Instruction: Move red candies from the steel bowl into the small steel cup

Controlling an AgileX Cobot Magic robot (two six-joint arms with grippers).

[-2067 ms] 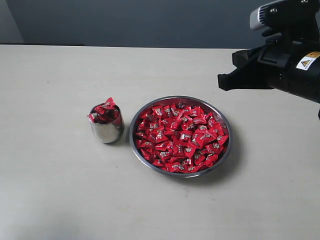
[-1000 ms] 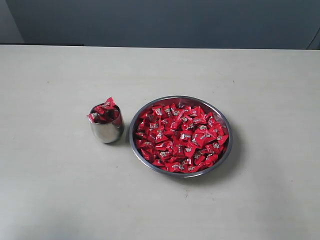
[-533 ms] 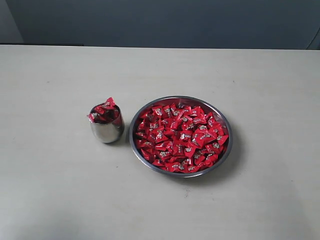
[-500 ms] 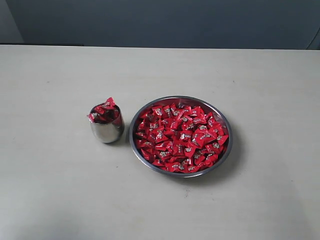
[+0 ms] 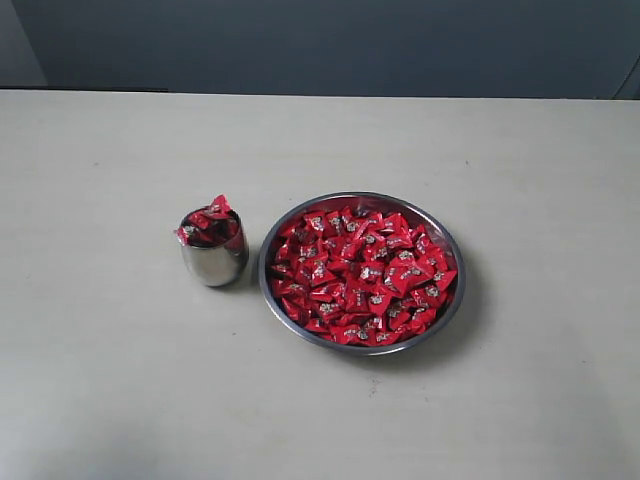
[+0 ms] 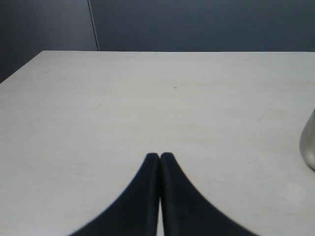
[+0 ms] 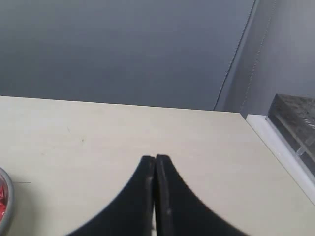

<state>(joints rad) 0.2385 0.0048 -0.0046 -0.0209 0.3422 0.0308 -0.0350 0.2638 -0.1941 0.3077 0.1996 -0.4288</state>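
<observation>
A wide steel bowl (image 5: pixel 452 300) near the table's middle is heaped with red candies (image 5: pixel 362 276). Just left of it stands the small steel cup (image 5: pixel 212 262), filled to the brim with red candies (image 5: pixel 208 224), some poking above its rim. Neither arm shows in the exterior view. In the left wrist view my left gripper (image 6: pixel 160 156) is shut and empty over bare table, with the cup's side (image 6: pixel 309 147) at the frame's edge. My right gripper (image 7: pixel 155 159) is also shut on nothing, with the bowl's rim (image 7: pixel 7 206) at the edge of its view.
The pale table (image 5: pixel 120 380) runs back to a dark blue-grey wall. In the right wrist view the table's side edge (image 7: pixel 275 152) is close, with a dark grey block (image 7: pixel 298 120) beyond it.
The right arm, at the upper right of the exterior view two seconds ago, has left that view. Bowl, cup and candies have not moved.
</observation>
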